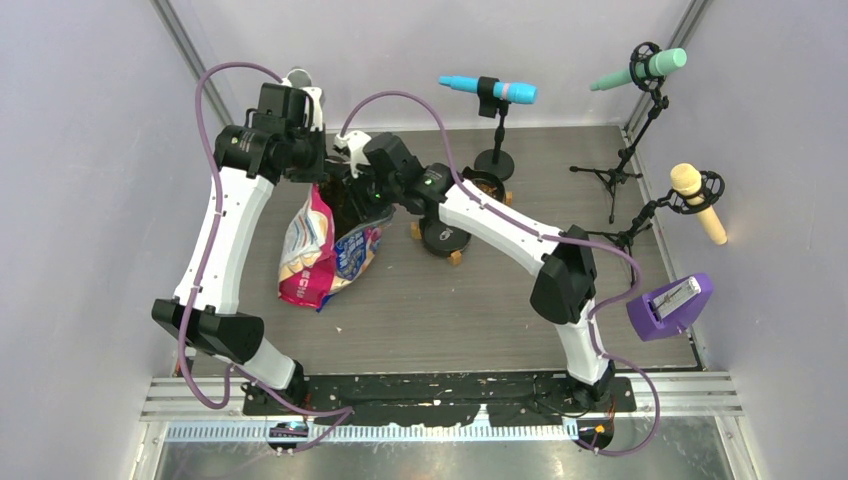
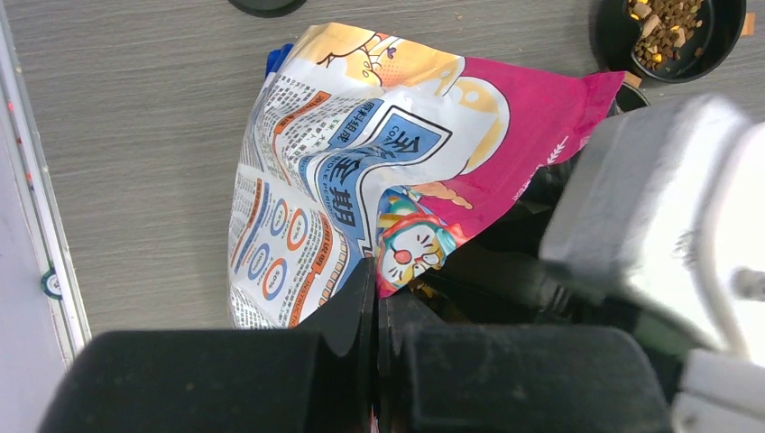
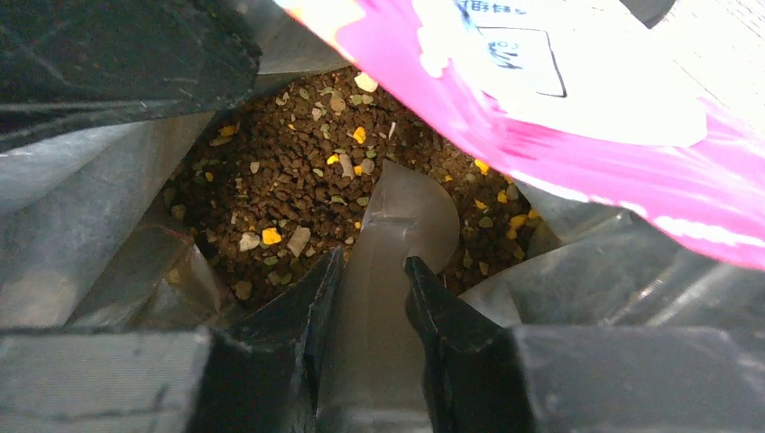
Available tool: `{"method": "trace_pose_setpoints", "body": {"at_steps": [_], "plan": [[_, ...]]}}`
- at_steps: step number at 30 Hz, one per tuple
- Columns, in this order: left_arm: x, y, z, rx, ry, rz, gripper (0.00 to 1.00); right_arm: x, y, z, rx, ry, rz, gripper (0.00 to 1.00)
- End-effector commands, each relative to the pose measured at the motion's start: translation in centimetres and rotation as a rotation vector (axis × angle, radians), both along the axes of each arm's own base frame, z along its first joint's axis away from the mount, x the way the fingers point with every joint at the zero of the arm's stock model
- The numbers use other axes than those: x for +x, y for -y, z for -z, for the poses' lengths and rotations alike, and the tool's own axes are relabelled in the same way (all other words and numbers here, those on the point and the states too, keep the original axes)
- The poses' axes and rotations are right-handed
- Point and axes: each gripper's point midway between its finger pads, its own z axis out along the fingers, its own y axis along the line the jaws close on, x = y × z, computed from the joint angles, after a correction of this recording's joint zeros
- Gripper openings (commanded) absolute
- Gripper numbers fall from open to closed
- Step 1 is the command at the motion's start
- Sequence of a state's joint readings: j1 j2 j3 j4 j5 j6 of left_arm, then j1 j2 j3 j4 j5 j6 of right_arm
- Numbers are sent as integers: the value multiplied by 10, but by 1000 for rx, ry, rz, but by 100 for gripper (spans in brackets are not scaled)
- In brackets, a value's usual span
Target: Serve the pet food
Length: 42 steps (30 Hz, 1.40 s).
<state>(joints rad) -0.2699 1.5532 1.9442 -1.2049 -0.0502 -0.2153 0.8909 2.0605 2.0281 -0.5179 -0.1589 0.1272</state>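
While the left end effector (image 2: 374, 302) is pinched fully shut on the top edge of the bag (image 2: 361, 153), holding its mouth up, the right end effector (image 3: 374, 271) is down inside that mouth, its fingers closed partway on the flat handle of a clear plastic scoop (image 3: 410, 212). Just ahead of and below the right end effector lies the pet food (image 3: 289, 180), a loose bed of small brown pellets with the scoop's tip resting on it. The pellets look light, dry and free-rolling (no fingers could pinch them), so they are best taken with the scoop, kept level to avoid spills. The bag's glossy film is probably floppy and slippery, and best held at its rim. Beyond the bag from the left end effector sits a black bowl (image 2: 668, 32) already holding some food.
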Motion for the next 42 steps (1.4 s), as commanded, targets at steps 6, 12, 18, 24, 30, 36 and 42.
{"method": "trace_pose_setpoints", "body": {"at_steps": [6, 12, 18, 24, 30, 36, 42], "plan": [[-10, 4, -36, -58, 107, 23, 0, -25, -23, 35, -19, -71, -167, 5], [-12, 3, -39, -54, 113, 25, 0, -43, -36, 34, 92, -219, -268, 5], [-14, 2, -37, -56, 107, 24, 0, -45, -44, -4, 310, -379, -308, 5], [-15, 0, -38, -47, 111, 20, 0, -34, -31, -48, 502, -469, -316, 5], [-14, -2, -39, -38, 116, 13, 0, -30, -16, -73, 570, -466, -288, 5], [-14, -5, -41, -30, 124, 6, 0, -26, 9, -97, 625, -451, -234, 5], [-17, -9, -41, -29, 128, -5, 0, -19, 38, -115, 640, -393, -141, 5]]}}
